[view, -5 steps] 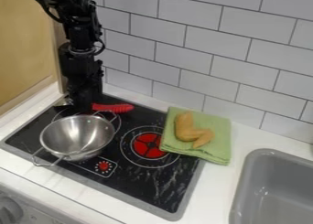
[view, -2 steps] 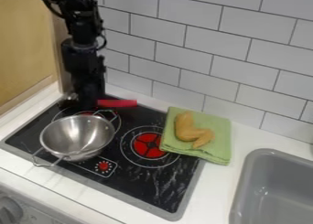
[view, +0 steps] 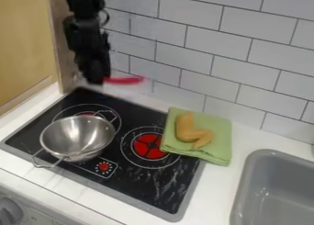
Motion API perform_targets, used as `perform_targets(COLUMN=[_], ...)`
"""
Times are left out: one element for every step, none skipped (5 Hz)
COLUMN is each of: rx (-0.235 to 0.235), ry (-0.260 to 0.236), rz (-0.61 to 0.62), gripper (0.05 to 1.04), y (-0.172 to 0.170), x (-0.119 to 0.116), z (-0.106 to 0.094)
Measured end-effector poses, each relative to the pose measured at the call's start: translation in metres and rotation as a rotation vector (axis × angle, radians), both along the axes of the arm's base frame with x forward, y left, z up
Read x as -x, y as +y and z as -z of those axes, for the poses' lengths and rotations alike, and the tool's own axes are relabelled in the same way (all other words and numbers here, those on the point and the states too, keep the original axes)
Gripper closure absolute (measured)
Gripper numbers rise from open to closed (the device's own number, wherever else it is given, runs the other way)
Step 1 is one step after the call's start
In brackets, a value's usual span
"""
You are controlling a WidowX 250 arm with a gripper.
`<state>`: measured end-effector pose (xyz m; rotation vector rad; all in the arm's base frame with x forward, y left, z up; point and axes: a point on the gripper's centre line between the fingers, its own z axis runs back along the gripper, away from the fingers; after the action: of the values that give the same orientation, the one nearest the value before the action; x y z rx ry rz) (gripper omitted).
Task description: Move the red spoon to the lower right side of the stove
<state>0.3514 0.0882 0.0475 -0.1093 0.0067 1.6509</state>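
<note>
And there in the upper left, the gripper (view: 97, 78) is clamped on the red spoon (view: 126, 81), red end jutting toward the picture's right, up in the air

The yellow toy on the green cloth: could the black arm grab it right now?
Probably not: the gripper has the red spoon in it, which would likely need putting down first. Nothing covers the yellow toy, though.

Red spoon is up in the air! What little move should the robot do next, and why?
I'd probably carry the red spoon toward the picture's lower right, over the stove, before lowering it. The gripper holds it up near the tiled wall, away from the stove's lower right side, where it should go.
</note>
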Motion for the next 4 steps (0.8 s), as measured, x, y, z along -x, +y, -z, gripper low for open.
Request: perform_targets(rx=[-0.019,-0.056,-0.002,0.026], ry=[-0.047,-0.026,-0.049,-0.020], rz=[0.165,0.393,0.617,0.868], gripper=[0.810,0.810,0.810,0.810], y=[-0.025,-0.057,-0.076,-0.100], x=[0.001,0.019,0.035,0.051], z=[-0.018,-0.019,-0.023,-0.016])
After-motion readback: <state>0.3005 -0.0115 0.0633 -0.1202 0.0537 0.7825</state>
